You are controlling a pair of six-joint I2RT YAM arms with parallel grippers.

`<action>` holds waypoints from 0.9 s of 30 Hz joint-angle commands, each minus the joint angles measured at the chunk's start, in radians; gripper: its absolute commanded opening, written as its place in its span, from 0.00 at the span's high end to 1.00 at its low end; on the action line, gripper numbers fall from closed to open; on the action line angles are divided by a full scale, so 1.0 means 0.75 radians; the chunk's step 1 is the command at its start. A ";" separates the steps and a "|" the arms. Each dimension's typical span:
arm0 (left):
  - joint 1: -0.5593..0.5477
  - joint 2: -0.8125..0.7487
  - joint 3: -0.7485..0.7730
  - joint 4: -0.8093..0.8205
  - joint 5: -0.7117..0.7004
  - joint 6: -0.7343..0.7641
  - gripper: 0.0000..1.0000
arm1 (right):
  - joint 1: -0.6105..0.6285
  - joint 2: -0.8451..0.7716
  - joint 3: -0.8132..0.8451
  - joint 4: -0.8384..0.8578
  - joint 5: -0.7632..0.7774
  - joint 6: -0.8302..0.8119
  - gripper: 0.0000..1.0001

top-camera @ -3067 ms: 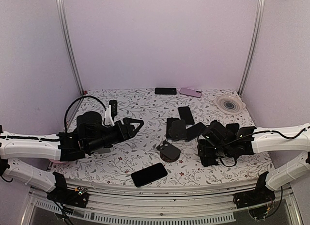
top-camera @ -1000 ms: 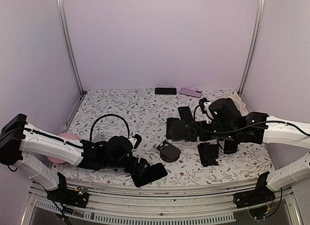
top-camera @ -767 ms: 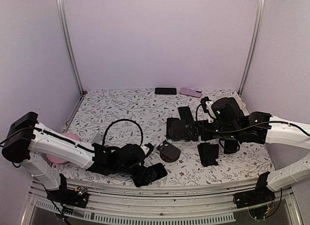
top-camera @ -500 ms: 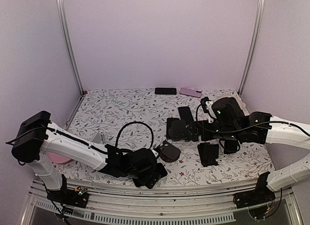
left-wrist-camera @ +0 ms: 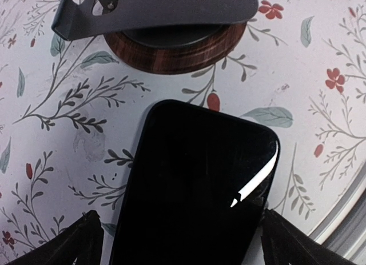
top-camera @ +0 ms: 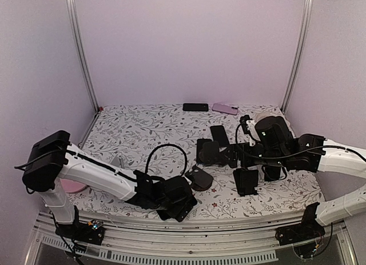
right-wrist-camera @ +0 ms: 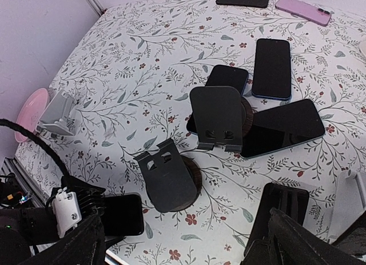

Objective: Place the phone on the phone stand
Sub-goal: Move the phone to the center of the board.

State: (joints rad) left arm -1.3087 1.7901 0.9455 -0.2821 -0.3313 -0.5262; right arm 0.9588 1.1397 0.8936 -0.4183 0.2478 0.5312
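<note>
A black phone (left-wrist-camera: 194, 185) lies flat, screen up, near the table's front edge; it also shows in the right wrist view, the phone (right-wrist-camera: 117, 215) half covered by the left arm. My left gripper (left-wrist-camera: 186, 242) (top-camera: 180, 205) is low over it and open, one fingertip on each long side. Just beyond stands a dark phone stand (left-wrist-camera: 171, 25) (top-camera: 198, 177) (right-wrist-camera: 168, 173) on a round wooden base, with nothing on it. My right gripper (top-camera: 240, 156) (right-wrist-camera: 189, 248) hovers open above the middle right, holding nothing.
Two more stands (right-wrist-camera: 217, 116) (right-wrist-camera: 283, 211) stand right of centre with several dark phones (right-wrist-camera: 271, 59) (right-wrist-camera: 283, 128) around them. A black phone (top-camera: 195, 107) and a pink phone (top-camera: 225, 108) lie at the back. A pink plate (top-camera: 71, 185) sits at the left edge.
My left arm has swung right along the front edge and lowered until its open fingers straddle the phone. The right arm rose earlier and has barely moved in the last second.
</note>
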 commanded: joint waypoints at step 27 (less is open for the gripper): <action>0.482 0.149 0.066 0.022 -0.013 0.009 0.10 | -0.037 0.282 0.188 0.311 -0.082 -0.178 0.01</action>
State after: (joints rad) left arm -1.0050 1.8423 0.9771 -0.2192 -0.3454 -0.5751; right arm 0.9562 1.3182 0.9813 -0.2672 0.1940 0.4561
